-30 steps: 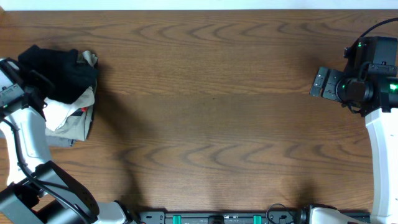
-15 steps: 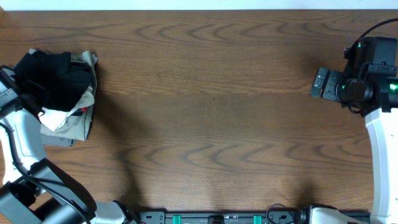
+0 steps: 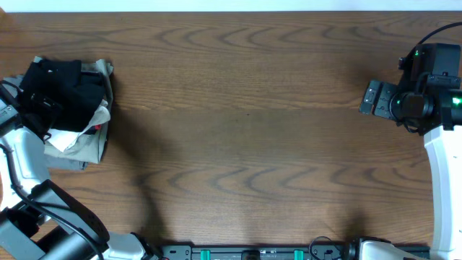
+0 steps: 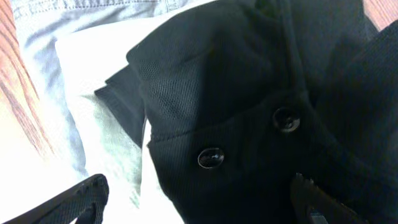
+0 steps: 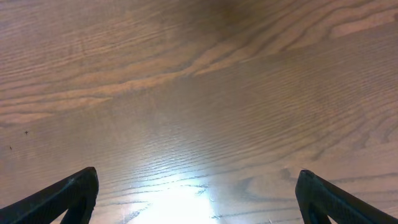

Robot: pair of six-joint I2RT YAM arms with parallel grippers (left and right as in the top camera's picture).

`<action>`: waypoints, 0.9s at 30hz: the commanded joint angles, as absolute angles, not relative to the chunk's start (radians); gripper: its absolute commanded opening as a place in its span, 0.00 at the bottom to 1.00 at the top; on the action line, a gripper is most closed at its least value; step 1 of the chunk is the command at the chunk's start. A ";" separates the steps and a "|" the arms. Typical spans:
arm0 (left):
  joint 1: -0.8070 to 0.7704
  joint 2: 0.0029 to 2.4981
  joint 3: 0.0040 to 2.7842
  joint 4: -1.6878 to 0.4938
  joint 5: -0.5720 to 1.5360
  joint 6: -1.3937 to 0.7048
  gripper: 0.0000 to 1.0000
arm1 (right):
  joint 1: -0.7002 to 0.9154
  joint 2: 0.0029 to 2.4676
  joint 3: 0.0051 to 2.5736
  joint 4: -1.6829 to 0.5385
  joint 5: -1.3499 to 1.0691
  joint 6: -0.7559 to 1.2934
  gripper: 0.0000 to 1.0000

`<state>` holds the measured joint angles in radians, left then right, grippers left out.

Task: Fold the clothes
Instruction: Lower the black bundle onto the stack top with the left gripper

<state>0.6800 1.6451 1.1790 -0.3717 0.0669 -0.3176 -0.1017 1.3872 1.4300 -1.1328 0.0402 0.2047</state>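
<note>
Heaped clothes at the left edge of the desk, long axis running far to near, black shirt topmost at the far end. Only from the left wrist: two buttons, denim, left tool spread wide and released above the shirt; right tool likewise parted over the desk. Versus half a second ago, left arm nudged toward the desk edge, pile hardly changed.

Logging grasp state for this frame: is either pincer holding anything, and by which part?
Nothing is held. The left pincer stands open over the black buttoned garment; the right pincer is open above the table.
</note>
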 commanded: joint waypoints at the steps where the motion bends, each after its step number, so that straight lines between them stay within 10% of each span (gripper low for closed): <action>1: 0.684 1.567 1.209 -0.377 0.052 -0.316 0.95 | -0.104 1.388 1.439 -1.134 0.036 0.216 0.99; 9: 0.676 1.423 1.210 -0.322 0.123 -0.239 0.88 | -0.104 1.388 1.439 -1.117 0.019 0.217 0.99; 13: 0.649 1.455 1.210 -0.251 0.123 -0.214 0.10 | -0.104 1.388 1.439 -1.102 -0.001 0.218 0.99; 14: 0.640 1.476 1.210 -0.228 0.123 -0.214 0.06 | -0.104 1.388 1.439 -1.099 -0.002 0.223 0.99; 27: 0.616 1.871 1.210 0.144 0.120 -0.214 0.06 | -0.104 1.388 1.439 -1.096 -0.005 0.224 0.99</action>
<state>0.6167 1.7920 1.1961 0.1078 0.1238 -0.2302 -0.1017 1.3872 1.4300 -1.0988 -0.0013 0.2062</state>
